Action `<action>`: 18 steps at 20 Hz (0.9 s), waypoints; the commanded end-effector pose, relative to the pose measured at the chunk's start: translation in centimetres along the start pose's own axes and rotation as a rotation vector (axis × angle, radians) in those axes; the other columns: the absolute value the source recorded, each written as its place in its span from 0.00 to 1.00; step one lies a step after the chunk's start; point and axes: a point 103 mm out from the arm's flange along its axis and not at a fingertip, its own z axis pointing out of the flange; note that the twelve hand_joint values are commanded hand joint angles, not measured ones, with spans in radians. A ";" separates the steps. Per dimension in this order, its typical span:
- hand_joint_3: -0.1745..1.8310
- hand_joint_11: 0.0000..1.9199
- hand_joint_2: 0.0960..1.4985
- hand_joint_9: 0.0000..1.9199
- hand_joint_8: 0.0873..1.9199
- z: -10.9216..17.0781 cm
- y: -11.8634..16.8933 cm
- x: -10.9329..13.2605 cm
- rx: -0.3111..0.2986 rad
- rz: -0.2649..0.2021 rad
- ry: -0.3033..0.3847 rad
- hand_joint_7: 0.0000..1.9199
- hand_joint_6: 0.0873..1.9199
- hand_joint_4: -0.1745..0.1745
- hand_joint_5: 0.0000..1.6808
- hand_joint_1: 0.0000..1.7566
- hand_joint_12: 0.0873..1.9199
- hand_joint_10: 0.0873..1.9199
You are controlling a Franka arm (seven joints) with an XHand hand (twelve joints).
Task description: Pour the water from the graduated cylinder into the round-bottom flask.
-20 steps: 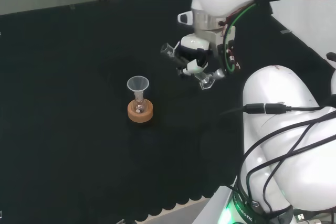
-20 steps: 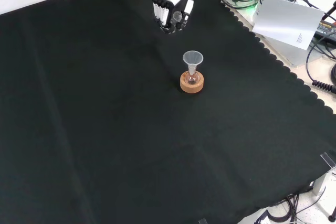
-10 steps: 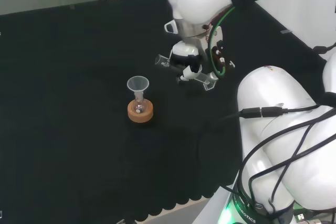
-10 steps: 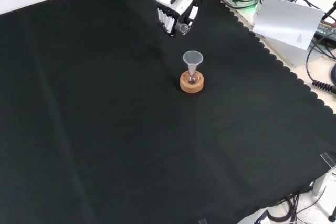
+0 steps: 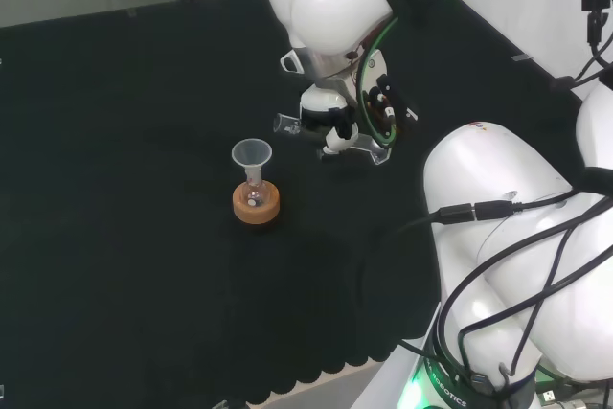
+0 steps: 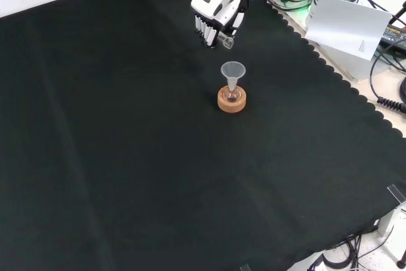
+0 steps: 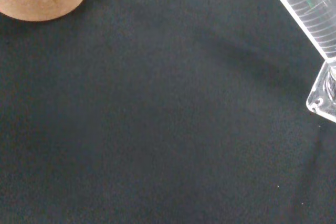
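Cylinder tipped, short of the funnel

Hand [image 5: 330, 122] hung above the black cloth [image 6: 127, 157], fingers curled round the graduated cylinder [image 5: 330, 131], which lay nearly level in the grasp. In the head view its open mouth pointed left toward the funnel [image 5: 252, 153] and its clear foot stuck out to the right of the hand. The mouth sat near the funnel rim, a little higher and to its right, not yet over it. In the front view the hand was above and left of the funnel, the cylinder's mouth showing just below the fingers.

Round-bottom flask [image 6: 232, 95] stood upright in its cork ring [image 6: 231, 102], funnel seated in the neck, apart from the hand. Wrist view caught the cylinder's ruled wall and foot close by, with an edge of the cork ring across the frame.

Water level in cylinder or flask: could not tell. No stream seen.

Judgement: pickup and most of the carry done. Left: bring the mouth over the funnel, tip further, empty it.
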 end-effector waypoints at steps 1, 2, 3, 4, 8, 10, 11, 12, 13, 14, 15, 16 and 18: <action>0.08 0.63 0.76 0.70 0.16 -0.3 0.0 0.5 0.029 0.021 -0.067 0.61 0.58 0.00 0.53 0.65 0.36 0.00; 0.08 0.63 0.76 0.70 0.16 -0.3 0.0 0.6 0.030 0.025 -0.081 0.61 0.58 0.00 0.53 0.65 0.36 0.00; 0.08 0.63 0.76 0.70 0.16 -0.4 0.1 0.7 0.031 0.033 -0.095 0.61 0.58 0.00 0.53 0.65 0.36 0.00; 0.08 0.63 0.76 0.70 0.16 -0.4 0.1 0.9 0.034 0.041 -0.109 0.61 0.58 0.00 0.53 0.65 0.36 0.00; 0.08 0.63 0.77 0.70 0.16 -0.6 0.4 1.3 0.051 0.068 -0.142 0.61 0.58 0.00 0.53 0.65 0.36 0.00; 0.08 0.63 0.77 0.70 0.16 -0.8 0.5 1.3 0.059 0.082 -0.154 0.61 0.58 0.00 0.53 0.65 0.36 0.00; 0.08 0.63 0.77 0.70 0.16 -0.9 0.6 1.4 0.064 0.085 -0.159 0.61 0.58 0.00 0.53 0.65 0.36 0.00; 0.08 0.63 0.77 0.70 0.16 -1.0 0.7 1.4 0.070 0.086 -0.161 0.61 0.58 0.00 0.53 0.65 0.36 0.00; 0.09 0.63 0.77 0.70 0.16 -1.1 0.7 1.4 0.071 0.088 -0.160 0.61 0.58 0.00 0.53 0.65 0.36 0.00; 0.09 0.63 0.77 0.70 0.16 -1.1 0.7 1.5 0.073 0.091 -0.168 0.61 0.58 0.00 0.53 0.65 0.36 0.00; 0.09 0.63 0.77 0.70 0.16 -1.2 0.8 1.5 0.078 0.095 -0.177 0.61 0.58 0.00 0.53 0.65 0.36 0.00; 0.09 0.63 0.77 0.70 0.16 -1.2 0.8 1.5 0.085 0.099 -0.183 0.61 0.58 0.00 0.53 0.65 0.36 0.00; 0.09 0.63 0.77 0.70 0.16 -1.3 0.9 1.6 0.097 0.106 -0.195 0.61 0.58 0.00 0.53 0.65 0.36 0.00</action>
